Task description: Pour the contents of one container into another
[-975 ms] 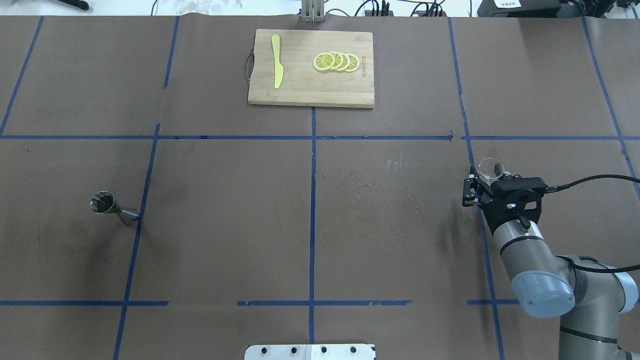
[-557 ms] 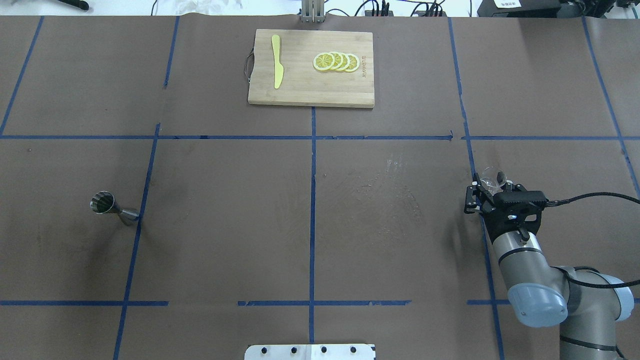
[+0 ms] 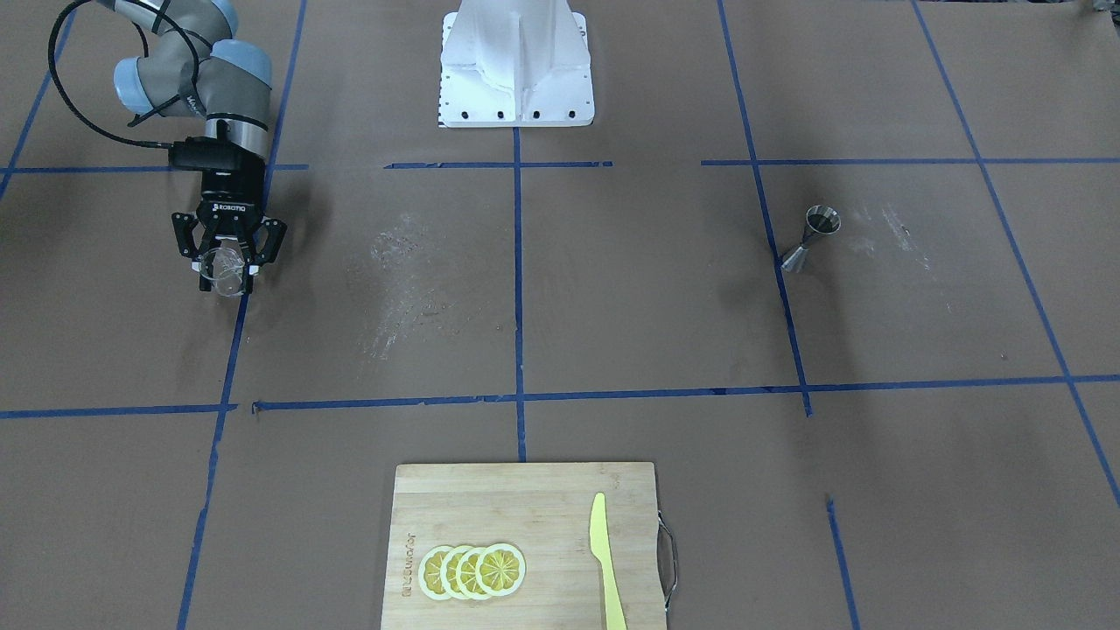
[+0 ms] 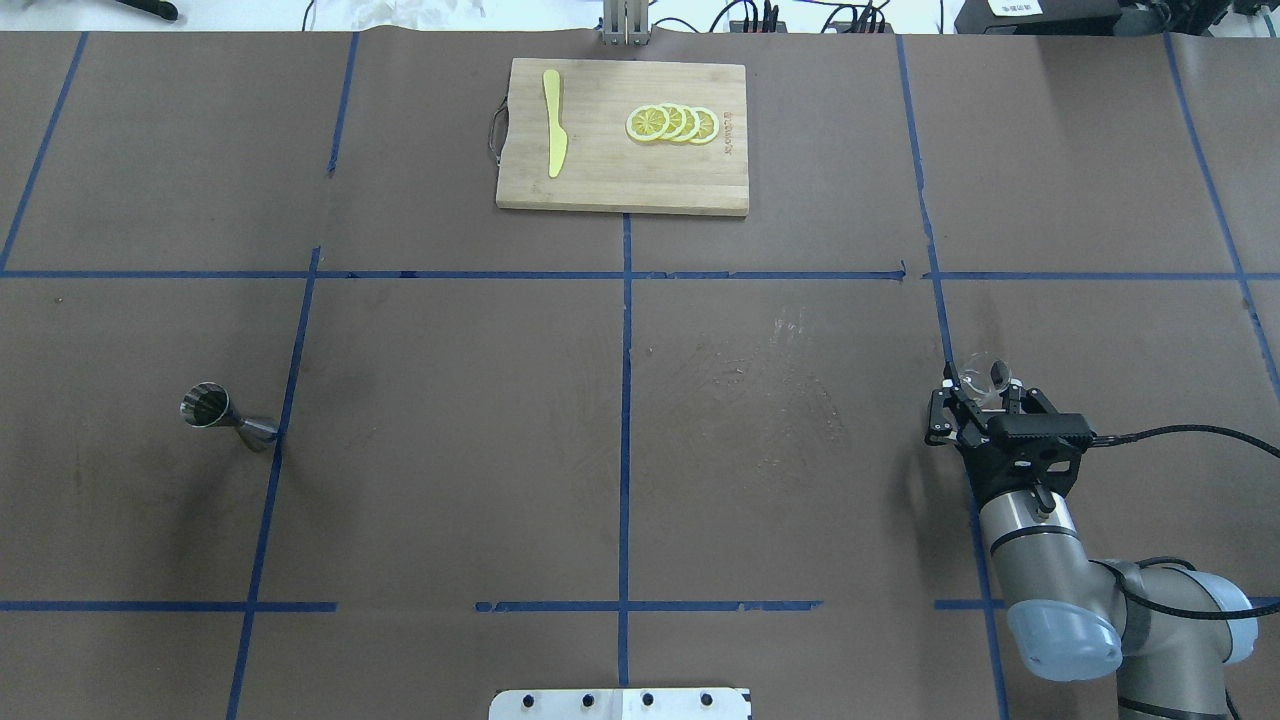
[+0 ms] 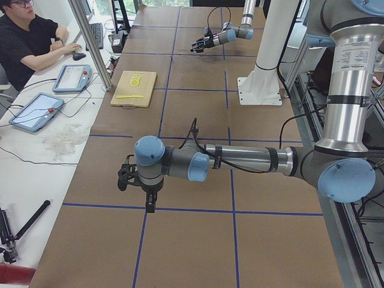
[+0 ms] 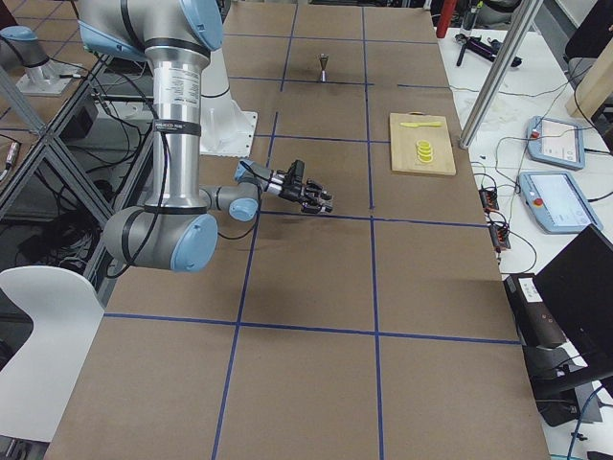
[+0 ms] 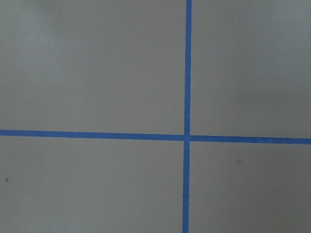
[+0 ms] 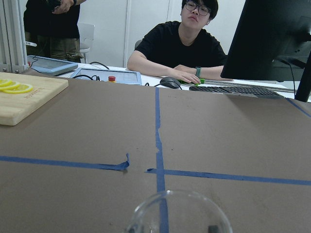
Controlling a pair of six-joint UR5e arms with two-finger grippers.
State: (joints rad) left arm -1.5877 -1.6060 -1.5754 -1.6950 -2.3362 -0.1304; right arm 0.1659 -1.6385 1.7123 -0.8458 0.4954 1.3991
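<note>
1. The glass (image 4: 985, 377) is small, clear and thin-walled. Treat it as light, stiff, slick and breakable. A hard squeeze could crack it and a loose one could let it slide.
2. Take hold across the wall of the glass, below the rim, so the mouth stays free for pouring. That is where the hold looks to be now.
3. The right fingers (image 3: 265, 249) stand partly closed, one on each side of the glass, and appear to pinch it between their tips. In the right wrist view the rim sits at the bottom edge with the dark pads showing through it.
4. The glass is on the right side of the bench (image 4: 640, 420), near the robot, over a strip of blue tape. You cannot tell whether its base touches the surface.
5. The steel jigger (image 4: 213, 410) stands upright well apart from it, far over on the left. It looks light and narrow-waisted, so it would tip easily.
6. The left fingers (image 5: 122, 180) show only from the side. They are fully open.
</note>
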